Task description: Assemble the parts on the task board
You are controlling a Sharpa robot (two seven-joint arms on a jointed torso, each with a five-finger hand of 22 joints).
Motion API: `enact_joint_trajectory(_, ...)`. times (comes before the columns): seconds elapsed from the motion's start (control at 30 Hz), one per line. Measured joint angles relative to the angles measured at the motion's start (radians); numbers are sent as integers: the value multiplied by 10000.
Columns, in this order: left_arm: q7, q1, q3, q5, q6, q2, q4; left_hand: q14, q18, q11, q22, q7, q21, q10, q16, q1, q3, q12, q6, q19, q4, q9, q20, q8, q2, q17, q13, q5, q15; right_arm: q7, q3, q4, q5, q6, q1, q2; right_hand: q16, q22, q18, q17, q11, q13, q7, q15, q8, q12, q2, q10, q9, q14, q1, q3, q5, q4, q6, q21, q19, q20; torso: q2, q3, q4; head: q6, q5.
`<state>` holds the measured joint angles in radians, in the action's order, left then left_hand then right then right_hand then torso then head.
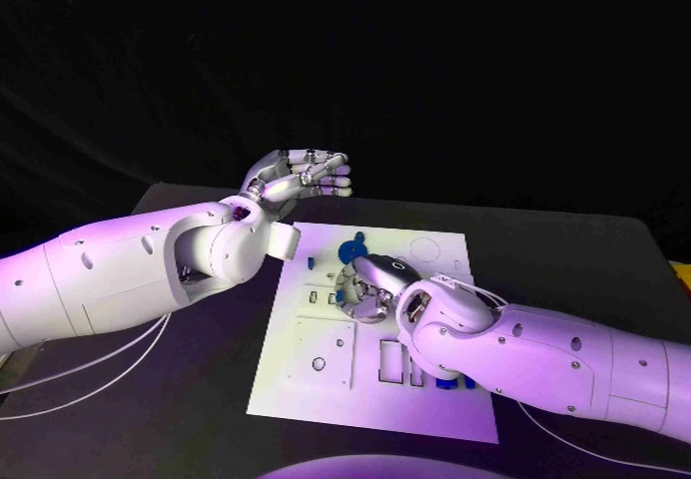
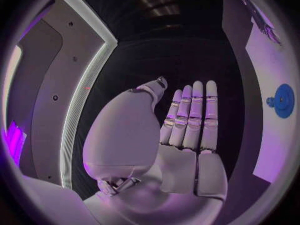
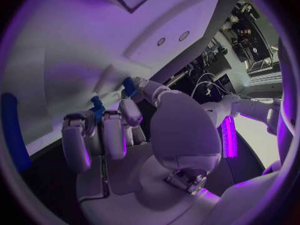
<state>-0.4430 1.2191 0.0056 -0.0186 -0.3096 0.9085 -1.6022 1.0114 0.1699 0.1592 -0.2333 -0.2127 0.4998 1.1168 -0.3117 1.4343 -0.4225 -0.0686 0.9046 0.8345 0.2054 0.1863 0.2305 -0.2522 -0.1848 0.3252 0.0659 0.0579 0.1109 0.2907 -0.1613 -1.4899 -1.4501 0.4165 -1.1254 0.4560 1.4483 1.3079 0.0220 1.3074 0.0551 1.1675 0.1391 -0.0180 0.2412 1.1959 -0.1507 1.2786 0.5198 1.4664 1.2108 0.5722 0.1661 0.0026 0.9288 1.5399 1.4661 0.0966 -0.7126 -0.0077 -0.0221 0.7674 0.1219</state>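
The right hand [image 1: 371, 291] pinches a small blue part [image 3: 97, 108] low over the board [image 1: 432, 399]; misaligned, it could jam or slip. The left hand [image 1: 299, 178] hovers open beyond the board's far edge.

Left hand [image 1: 299, 178] open, right hand [image 1: 368, 289] curled

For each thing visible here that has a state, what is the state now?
Left hand: raised beyond the board's far edge, fingers apart, holds nothing.
Right hand: down on the task board, fingers curled beside small blue parts; a hold cannot be told.
Blue gear: lies flat on the board.
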Motion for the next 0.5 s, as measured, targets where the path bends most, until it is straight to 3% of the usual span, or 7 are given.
enact_joint_trajectory(0.5, 5, -1, 0, 2, 0, 7, 12, 0, 0, 0, 1, 0, 0, 0, 0, 0, 0, 0, 0, 0, 0, 0, 0, 0, 0, -2, 0, 0, 0, 3, -23, 19, -25, -99, 25, 14, -100, -2, 0, 0, 73, -173, 93, 0, -96, -201, -441, -213, -44, 0, -339, -350, -74, 96, -307, -152, 0, 0, 0, -1, -2, 10, -9)
